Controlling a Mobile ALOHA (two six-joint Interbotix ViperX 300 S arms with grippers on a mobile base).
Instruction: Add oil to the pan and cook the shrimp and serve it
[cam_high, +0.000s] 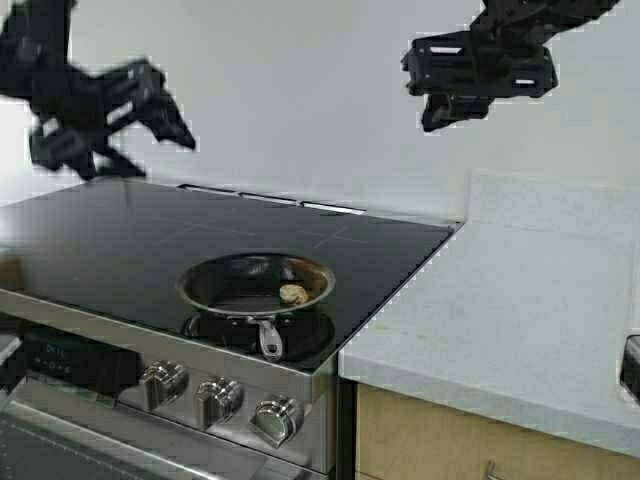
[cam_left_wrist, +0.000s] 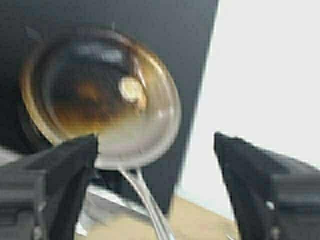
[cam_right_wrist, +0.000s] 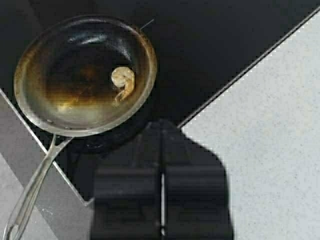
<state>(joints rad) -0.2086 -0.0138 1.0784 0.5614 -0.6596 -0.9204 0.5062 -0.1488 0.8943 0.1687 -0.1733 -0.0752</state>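
The small round pan (cam_high: 255, 283) sits on the black stovetop, its short silver handle (cam_high: 268, 338) pointing toward the front edge. One pale yellowish curled shrimp (cam_high: 293, 294) lies inside it. The pan (cam_right_wrist: 82, 75) and shrimp (cam_right_wrist: 123, 80) also show in the right wrist view, and in the left wrist view the pan (cam_left_wrist: 100, 95) holds the shrimp (cam_left_wrist: 131, 90). My left gripper (cam_high: 160, 115) is raised high at the far left, open and empty. My right gripper (cam_high: 450, 105) is raised high at the upper right, shut and empty. The oil jug is out of view.
The black glass stovetop (cam_high: 120, 235) has several silver knobs (cam_high: 220, 400) along its front. A pale speckled counter (cam_high: 510, 320) lies to the right of the stove. A light wall (cam_high: 300, 100) rises behind.
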